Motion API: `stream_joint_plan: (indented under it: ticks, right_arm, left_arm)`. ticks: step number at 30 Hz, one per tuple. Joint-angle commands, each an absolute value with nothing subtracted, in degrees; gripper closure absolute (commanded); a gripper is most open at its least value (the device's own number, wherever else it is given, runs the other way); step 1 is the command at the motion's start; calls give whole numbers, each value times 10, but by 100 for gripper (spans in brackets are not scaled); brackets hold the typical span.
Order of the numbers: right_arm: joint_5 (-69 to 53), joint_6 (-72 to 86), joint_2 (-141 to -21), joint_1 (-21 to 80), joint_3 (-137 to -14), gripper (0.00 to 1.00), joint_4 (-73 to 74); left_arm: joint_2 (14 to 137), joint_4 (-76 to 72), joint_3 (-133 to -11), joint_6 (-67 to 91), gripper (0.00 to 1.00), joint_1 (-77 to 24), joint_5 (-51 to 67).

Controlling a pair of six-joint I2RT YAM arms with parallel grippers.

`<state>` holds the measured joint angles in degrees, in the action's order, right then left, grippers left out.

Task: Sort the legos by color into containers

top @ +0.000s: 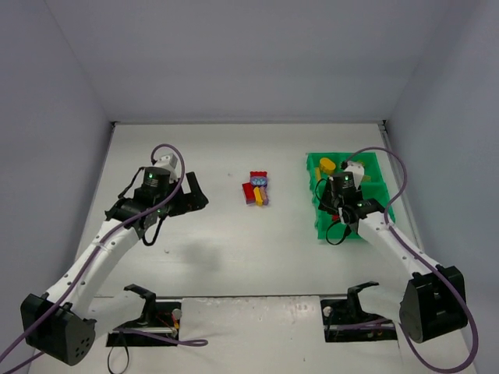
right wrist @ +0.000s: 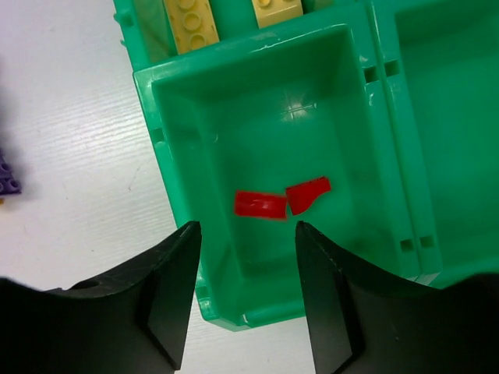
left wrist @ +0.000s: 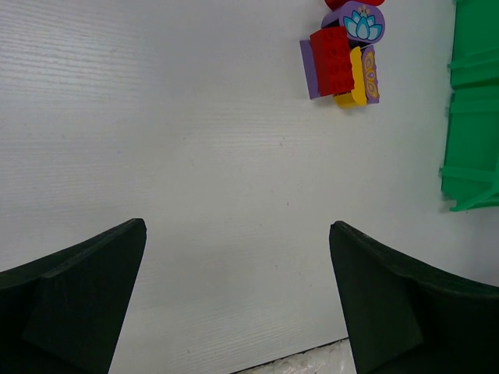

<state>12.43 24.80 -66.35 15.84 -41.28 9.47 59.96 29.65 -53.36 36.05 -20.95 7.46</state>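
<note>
1. The left claw [left wrist: 238,227] gapes wide over the bare white tabletop [left wrist: 195,117], holding nothing.
2. The right claw [right wrist: 245,230] hangs partly open and empty above the bright green plastic tray [right wrist: 257,117].
3. Two small red plastic bricks [right wrist: 260,204] lie in the tray's near-left compartment, and pale yellow bricks [right wrist: 191,23] lie in the compartment beyond.
4. A loose cluster of red, purple and yellow bricks [top: 256,189] sits on the tabletop between the arms.

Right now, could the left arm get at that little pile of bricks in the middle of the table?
Probably yes: the left gripper is open, and only bare table lies between it and the pile of bricks.
</note>
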Motion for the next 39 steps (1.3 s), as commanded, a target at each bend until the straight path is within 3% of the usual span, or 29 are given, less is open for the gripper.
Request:
stream_joint_plan:
  ticks: [1, 6, 12, 23, 30, 39]
  right_arm:
    - [119, 245, -674, 157, -428, 50, 87]
    - [124, 229, -672, 160, -449, 46, 88]
    - [89, 169, -684, 239, -496, 56, 51]
    - [62, 147, -939, 376, -707, 41, 32]
    - [73, 157, -1065, 398, -800, 39, 38]
    - [93, 152, -1142, 418, -860, 39, 41]
  left_arm:
    - [597, 271, -569, 367, 4, -212, 82]
    - [594, 273, -565, 367, 4, -212, 81]
    - [587, 278, -560, 367, 4, -211, 81]
    - [541, 315, -545, 368, 4, -211, 61]
    - [508, 345, -533, 373, 4, -212, 48]
    - [490, 359, -526, 374, 4, -212, 38]
